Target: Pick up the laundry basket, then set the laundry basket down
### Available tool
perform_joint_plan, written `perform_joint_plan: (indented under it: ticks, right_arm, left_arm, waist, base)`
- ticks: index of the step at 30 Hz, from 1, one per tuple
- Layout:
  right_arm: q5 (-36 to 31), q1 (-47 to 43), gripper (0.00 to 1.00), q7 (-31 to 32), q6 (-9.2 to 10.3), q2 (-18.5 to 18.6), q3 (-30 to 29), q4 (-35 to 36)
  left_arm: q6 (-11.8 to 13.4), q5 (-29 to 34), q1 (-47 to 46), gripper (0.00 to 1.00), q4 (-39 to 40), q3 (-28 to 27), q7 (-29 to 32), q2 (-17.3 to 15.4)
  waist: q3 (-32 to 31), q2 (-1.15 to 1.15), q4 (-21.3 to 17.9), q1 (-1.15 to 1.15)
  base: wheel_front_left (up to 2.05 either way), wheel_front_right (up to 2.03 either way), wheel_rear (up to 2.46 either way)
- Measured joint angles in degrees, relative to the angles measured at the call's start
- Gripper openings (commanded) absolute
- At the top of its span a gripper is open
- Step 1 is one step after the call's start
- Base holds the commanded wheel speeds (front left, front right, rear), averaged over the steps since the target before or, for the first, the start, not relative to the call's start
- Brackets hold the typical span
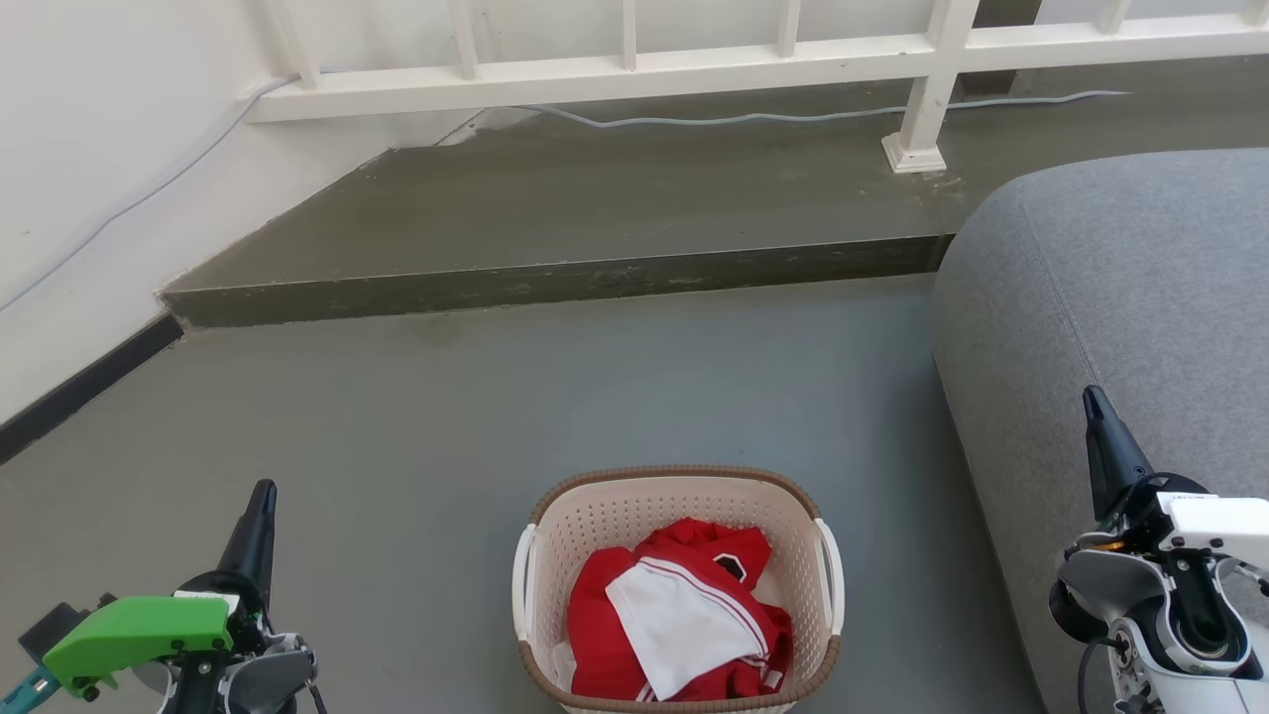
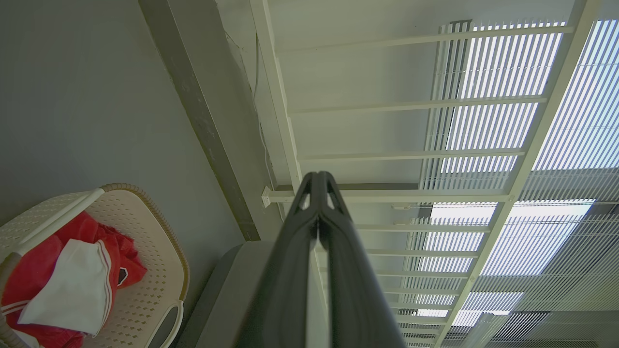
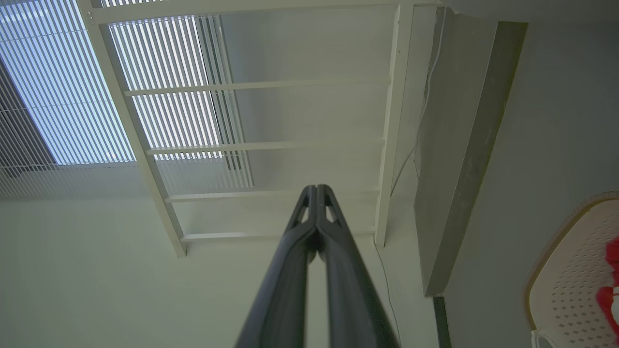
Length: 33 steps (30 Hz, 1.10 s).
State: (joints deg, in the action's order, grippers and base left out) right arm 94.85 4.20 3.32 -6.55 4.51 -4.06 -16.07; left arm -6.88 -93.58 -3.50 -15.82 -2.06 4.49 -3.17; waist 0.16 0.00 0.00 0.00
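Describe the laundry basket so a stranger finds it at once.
Start at the grey sofa on the right; on the grey floor just left of it stands the laundry basket. It is cream, perforated, brown-rimmed, with red and white clothes inside.

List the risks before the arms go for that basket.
1. The left gripper and right gripper are both shut and stand wide of the basket. If they reach in shut, they would likely shove its handles instead of gripping them.
2. The sofa sits close on the basket's right, so the right arm may brush it.
3. The clothes lie heaped toward the near end, so an uneven lift could tip the basket.
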Motion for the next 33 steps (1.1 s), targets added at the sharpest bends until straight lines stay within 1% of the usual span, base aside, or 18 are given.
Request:
perform_joint_plan:
  ticks: [33]
  right_arm:
    - [0.0, 0.0, 0.00, 0.0, 0.00, 0.0, -0.2, 0.0]
  left_arm:
    - [0.0, 0.0, 0.0, 0.00, 0.0, -0.1, 0.0, 0.0]
  waist:
    - [0.0, 0.00, 0.0, 0.00]
  base:
    - [0.00, 0.00, 0.00]
